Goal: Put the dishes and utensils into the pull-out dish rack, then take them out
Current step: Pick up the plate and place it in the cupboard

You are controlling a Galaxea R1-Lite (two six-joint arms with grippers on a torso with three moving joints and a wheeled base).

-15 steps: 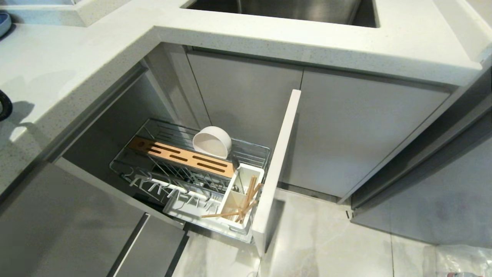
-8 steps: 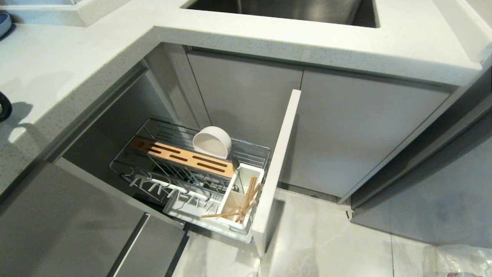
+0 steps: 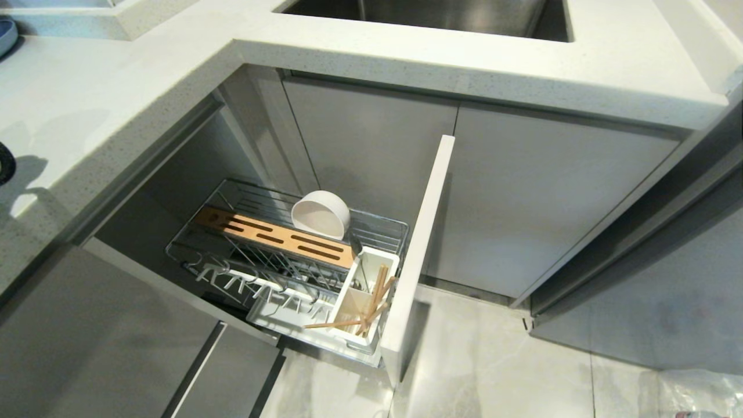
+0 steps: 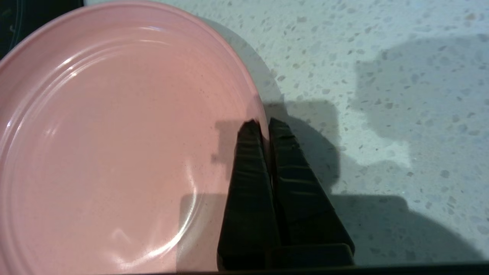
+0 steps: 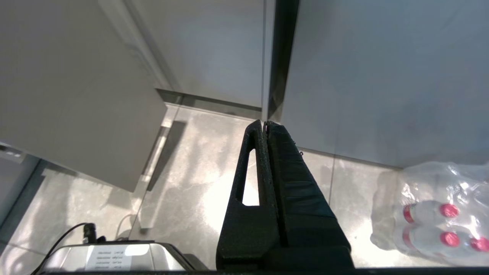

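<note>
On the speckled countertop [image 4: 382,95] lies a pink plate [image 4: 114,133]. My left gripper [image 4: 263,124] is shut on its rim, one finger over the plate and the other outside it. In the head view the pull-out dish rack [image 3: 232,191] stands drawn out below the counter. An off-white bowl [image 3: 320,213] leans on edge behind the bamboo strip [image 3: 273,235]. Wooden chopsticks [image 3: 374,302] stick out of the white utensil cup [image 3: 371,261]. My right gripper [image 5: 265,123] hangs shut and empty over the floor.
The rack's pale cabinet front [image 3: 424,244] juts out towards me. A sink [image 3: 441,14] sits in the counter behind. A blue plate [image 3: 6,32] shows at the far left edge. A wrapped pack of water bottles [image 5: 439,214] lies on the floor.
The dark bit of my left arm at the left edge of the head view has slipped slightly further out of frame. The rack and everything in it stay as they were.
</note>
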